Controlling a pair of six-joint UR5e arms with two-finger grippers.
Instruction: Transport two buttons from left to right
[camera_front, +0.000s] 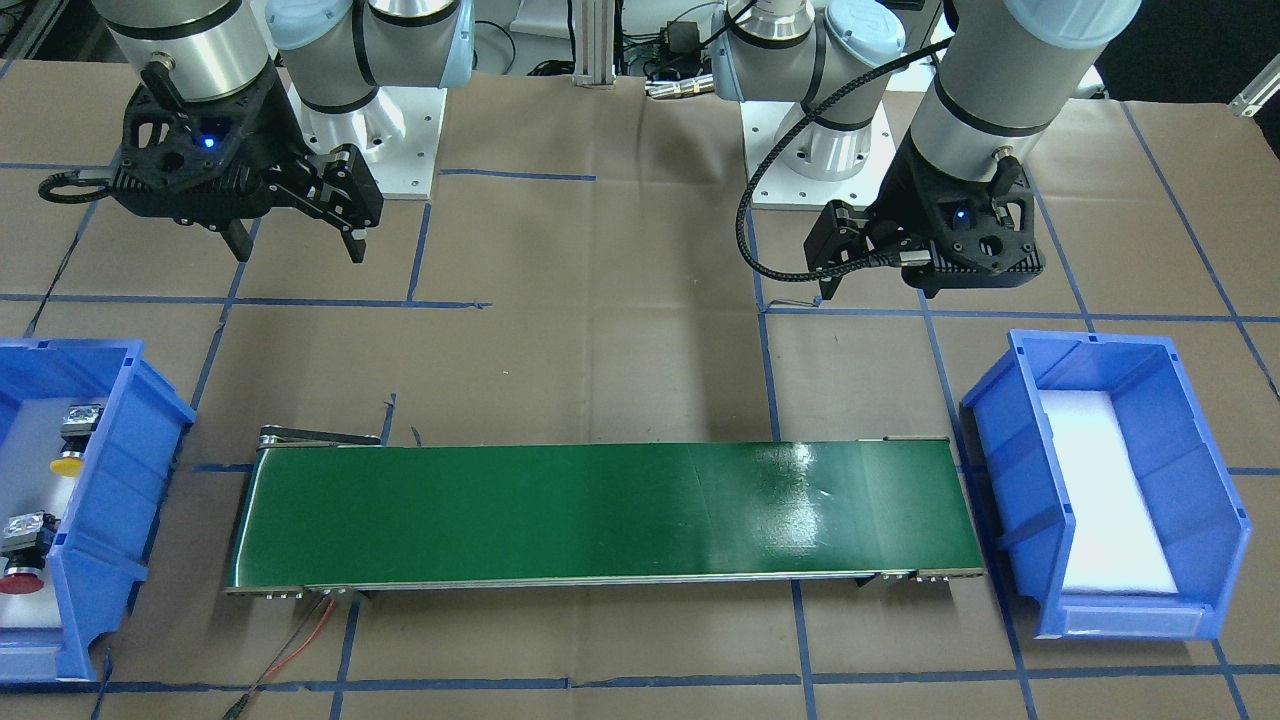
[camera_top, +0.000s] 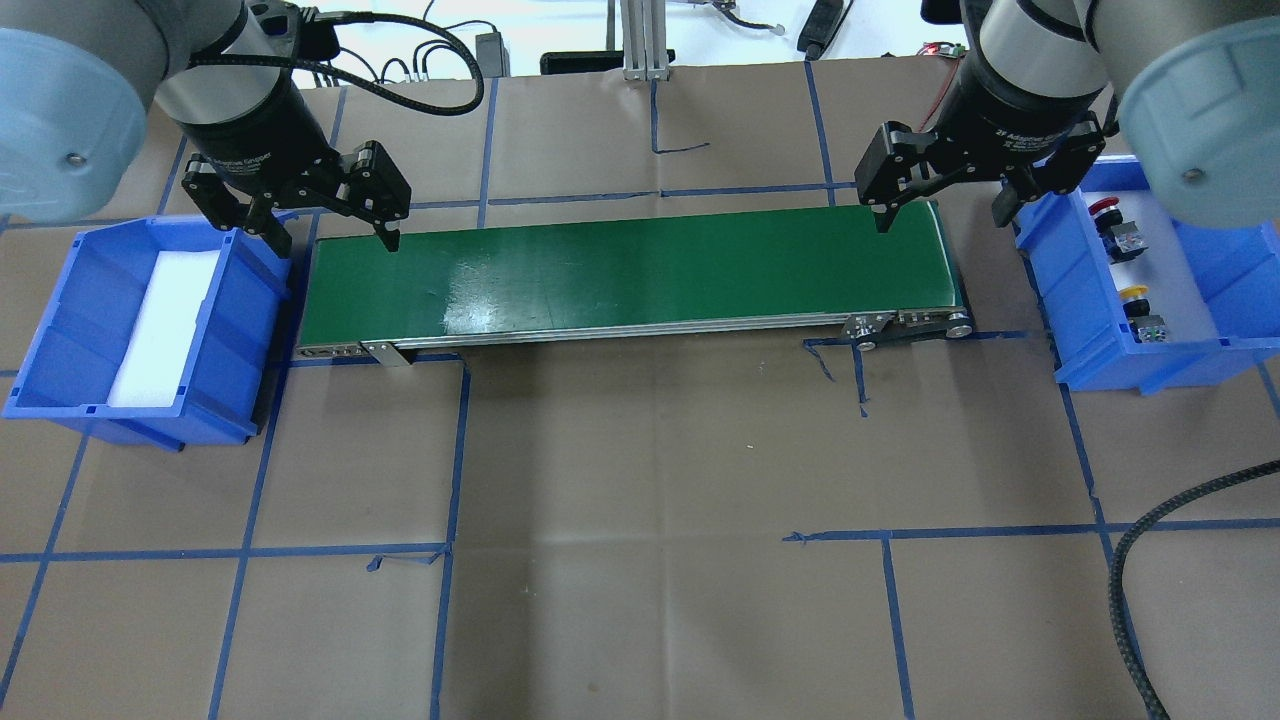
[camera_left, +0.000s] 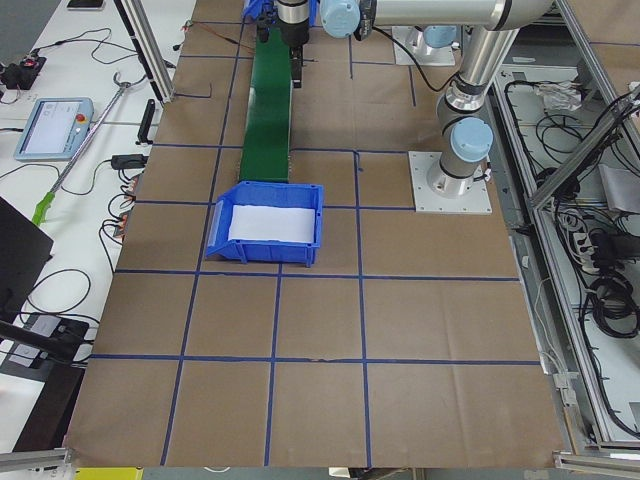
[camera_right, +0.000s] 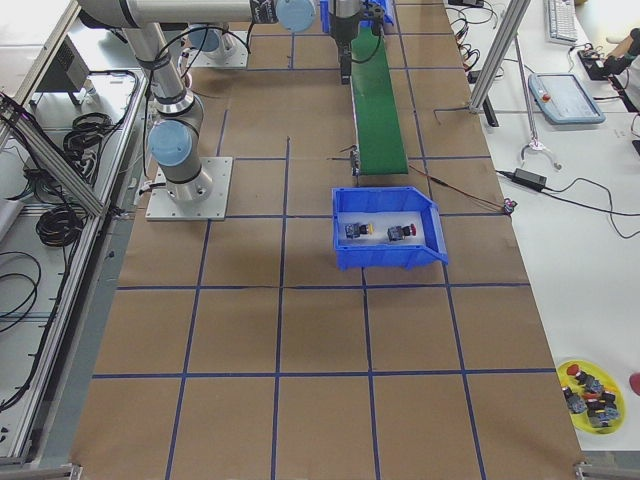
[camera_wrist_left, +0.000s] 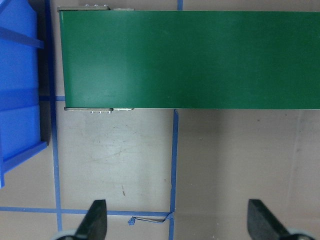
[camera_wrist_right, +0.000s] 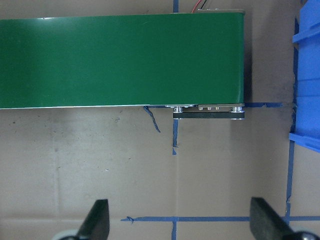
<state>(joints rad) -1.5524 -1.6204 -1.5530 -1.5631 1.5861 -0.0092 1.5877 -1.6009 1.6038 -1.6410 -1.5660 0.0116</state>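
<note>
**Hands free, buttons binned**

My right hand (camera_top: 940, 215) is wide open, holding nothing; blue bin (camera_top: 1100, 370) just outboard of it holds yellow button (camera_top: 1135, 295) and red button (camera_top: 1105, 208). My left hand (camera_top: 335, 240) likewise open, bare, beside the other bin (camera_top: 60, 340). Looks done if right means mine.
</note>
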